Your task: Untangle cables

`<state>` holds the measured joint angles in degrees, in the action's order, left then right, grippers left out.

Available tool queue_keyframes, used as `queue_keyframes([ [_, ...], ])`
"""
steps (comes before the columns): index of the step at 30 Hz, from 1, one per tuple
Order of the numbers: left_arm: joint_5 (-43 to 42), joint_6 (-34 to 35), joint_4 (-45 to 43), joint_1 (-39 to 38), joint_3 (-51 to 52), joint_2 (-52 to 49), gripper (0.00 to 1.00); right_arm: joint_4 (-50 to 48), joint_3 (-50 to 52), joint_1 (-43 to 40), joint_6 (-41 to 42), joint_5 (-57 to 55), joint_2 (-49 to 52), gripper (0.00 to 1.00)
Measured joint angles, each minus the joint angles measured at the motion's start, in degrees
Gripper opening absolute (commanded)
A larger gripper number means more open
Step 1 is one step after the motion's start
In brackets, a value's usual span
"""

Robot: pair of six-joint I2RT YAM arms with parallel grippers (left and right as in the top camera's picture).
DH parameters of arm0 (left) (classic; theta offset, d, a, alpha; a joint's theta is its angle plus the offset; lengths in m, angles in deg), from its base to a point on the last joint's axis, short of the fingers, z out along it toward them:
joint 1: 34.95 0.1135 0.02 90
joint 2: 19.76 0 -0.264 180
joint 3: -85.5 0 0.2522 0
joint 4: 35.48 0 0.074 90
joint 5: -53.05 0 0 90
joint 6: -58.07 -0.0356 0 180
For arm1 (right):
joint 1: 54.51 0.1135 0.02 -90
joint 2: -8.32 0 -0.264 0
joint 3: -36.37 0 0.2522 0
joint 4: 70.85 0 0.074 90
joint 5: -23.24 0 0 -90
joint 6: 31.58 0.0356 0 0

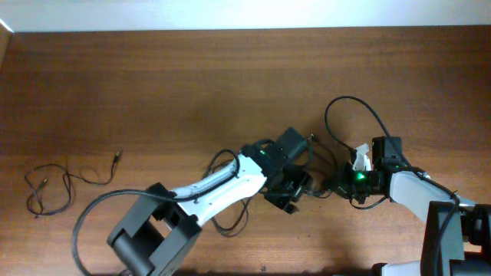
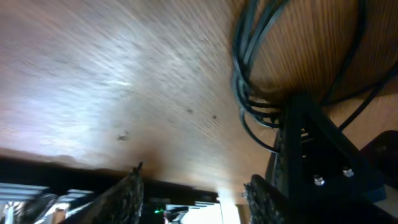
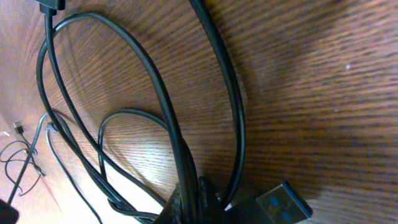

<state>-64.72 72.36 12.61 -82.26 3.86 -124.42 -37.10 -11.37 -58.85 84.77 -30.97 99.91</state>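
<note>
Toward the right of the table point(image 1: 153, 77), the two grippers meet over the knotted cables point(image 3: 238, 106); the right gripper point(image 1: 341, 186) is closed tight, and its wrist view shows several black strands gathered and pinched at the base of its fingers, most likely to anchor the bundle so that the other arm can pull against it. A dark plug point(image 3: 280, 208) lies just beside that pinch; one wide loop point(image 1: 349, 97) arcs away over the wood beyond the right arm.

The left gripper point(image 2: 196, 186) hovers close to the same clump with its jaws partly apart and nothing between them; bare wood shows in the gap, so it has hold of no strand, and it seems placed to choose a fresh one from the coils hanging up and to the right in its view.

More slack point(image 1: 230, 226) curls under and beside the left arm's forearm, where the arm itself hides part of the run; which strand crosses which there cannot be told. Far off at the left edge, a thin loose cord point(image 1: 67, 176) lies well apart from everything, apparently already free; the close crowding of both grippers leaves little room, and a blind pull could tighten the knot.
</note>
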Motion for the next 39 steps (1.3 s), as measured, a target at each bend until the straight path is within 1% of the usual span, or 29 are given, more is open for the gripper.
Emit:
queue_keyframes([
  [1, -0.11, 1.36, -1.66, -0.20, 0.11, -0.87, 0.43, 0.44, -0.13, 0.02, 0.04, -0.39, -0.07, 0.04],
  [2, -0.17, 2.40, -4.15, -0.20, 0.15, -2.14, 0.43, 0.98, -0.37, 0.04, 0.04, -0.76, -0.15, 0.04],
  [4, -0.09, 3.96, -9.11, -0.13, 0.20, -5.70, 0.43, 1.77, -0.63, 0.02, 0.07, -1.38, -0.26, 0.04],
  [6, 0.85, 4.44, -10.64, -0.13, 0.20, -8.09, 0.43, 1.95, -0.70, 0.02, 0.07, -1.51, -0.31, 0.04],
  [10, 4.00, 5.09, -10.67, 0.20, 0.17, -9.25, 0.15, 2.05, -0.70, 0.02, 0.07, -1.55, -0.33, 0.04],
  [11, 4.48, 5.40, -10.62, 0.24, 0.17, -9.25, 0.00, 2.08, -0.70, 0.02, 0.09, -1.57, -0.35, 0.04],
  [16, 5.62, 5.53, -10.14, 0.79, 0.07, -9.25, 0.00, 3.48, -0.87, 0.02, -0.04, -1.62, -0.48, 0.04],
  [18, 4.20, 5.49, -9.99, 3.82, 0.07, -9.25, 0.00, 4.94, -0.96, -0.02, -1.40, 0.11, -0.46, 0.04],
  [19, 3.10, 5.31, -9.73, 5.68, 0.09, -9.25, 0.00, 6.69, -0.63, -0.02, -2.23, 0.94, -0.46, 0.04],
  [20, 1.64, 4.76, -9.75, 7.50, 0.07, -9.25, 0.00, 11.56, -0.94, 0.00, -4.07, 2.58, -0.63, 0.04],
  [21, 0.72, 4.35, -9.66, 8.59, 0.09, -9.25, 0.00, 13.90, -1.18, -0.02, -5.38, 3.39, -1.14, 0.04],
  [23, -1.81, 3.63, -11.13, 10.25, 0.17, -9.25, 0.00, 17.84, -2.03, -0.02, -8.07, 3.50, -4.96, 0.04],
  [25, -6.03, 3.30, -17.22, 12.11, 0.50, -9.25, 0.00, 17.97, -2.51, -0.02, -8.33, 1.27, -6.16, 0.04],
  [30, -16.33, 2.38, -34.38, 14.62, 1.27, -9.27, 0.00, 17.68, -3.17, -0.02, -4.90, -6.40, -6.21, 0.04],
  [32, -21.11, -0.76, -38.84, 16.26, 1.42, -9.27, 0.00, 16.44, -3.65, -0.02, -2.78, -8.72, -6.38, 0.04],
  [34, -24.52, -6.32, -39.93, 17.68, 1.42, -9.27, 0.00, 14.10, -3.76, -0.02, -1.66, -9.55, -6.49, 0.04],
  [36, -28.24, -17.31, -39.91, 19.58, 1.42, -9.31, 0.00, 11.91, -3.80, 0.00, -0.76, -9.70, -6.54, 0.04],
  [37, -29.94, -26.64, -39.06, 20.35, 1.40, -9.31, 0.00, 10.60, -3.80, 0.00, -0.52, -10.05, -6.54, 0.04],
  [38, -30.69, -34.71, -36.13, 20.94, 1.25, -9.31, 0.00, 10.38, -3.80, 0.00, -0.46, -10.47, -6.54, 0.04],
  [39, -30.42, -40.33, -33.14, 21.22, 1.03, -9.35, 0.00, 10.82, -4.07, 0.00, -0.66, -10.78, -6.54, 0.04],
])
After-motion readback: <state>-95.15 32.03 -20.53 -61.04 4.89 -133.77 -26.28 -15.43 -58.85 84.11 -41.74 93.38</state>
